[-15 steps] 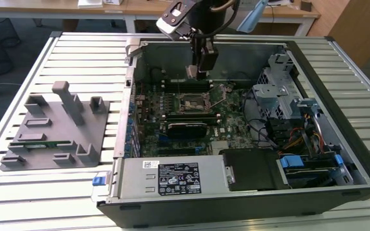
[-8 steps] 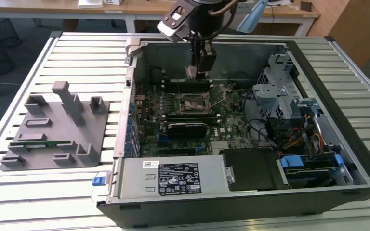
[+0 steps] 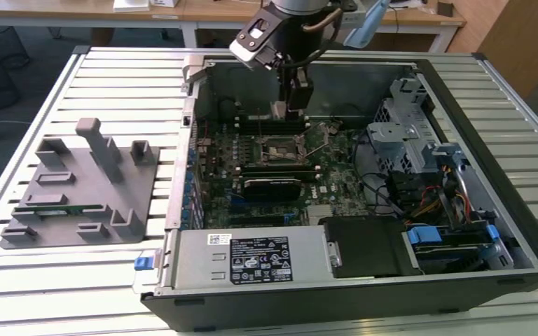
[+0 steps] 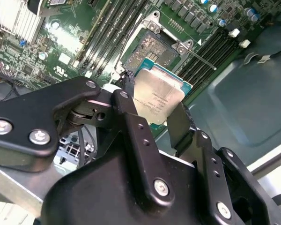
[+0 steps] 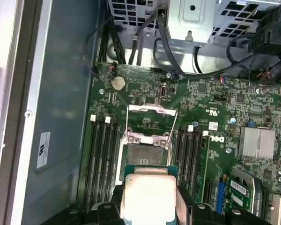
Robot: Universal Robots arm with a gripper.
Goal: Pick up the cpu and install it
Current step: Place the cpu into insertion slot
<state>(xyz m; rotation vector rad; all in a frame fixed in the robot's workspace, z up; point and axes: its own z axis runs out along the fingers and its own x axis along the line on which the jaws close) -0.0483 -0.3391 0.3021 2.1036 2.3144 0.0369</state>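
Cpu (image 3: 279, 110) hangs clamped in the gripper (image 3: 293, 98) above the motherboard (image 3: 335, 175) in the exterior view. In the second wrist view the fingers (image 4: 131, 122) pinch opposite edges, so it might slip. In the first wrist view it hovers near the open socket (image 5: 145, 152), where misalignment could damage contacts.

The cpu (image 4: 158, 93), a flat square chip with a silvery-grey metal top, is being held by its edges in the tool (image 4: 153, 110), hanging clear of the open socket (image 4: 152, 49), unseated.

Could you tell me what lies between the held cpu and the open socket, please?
Nothing: in the second wrist view, the cpu hangs before the socket with only bare air between.
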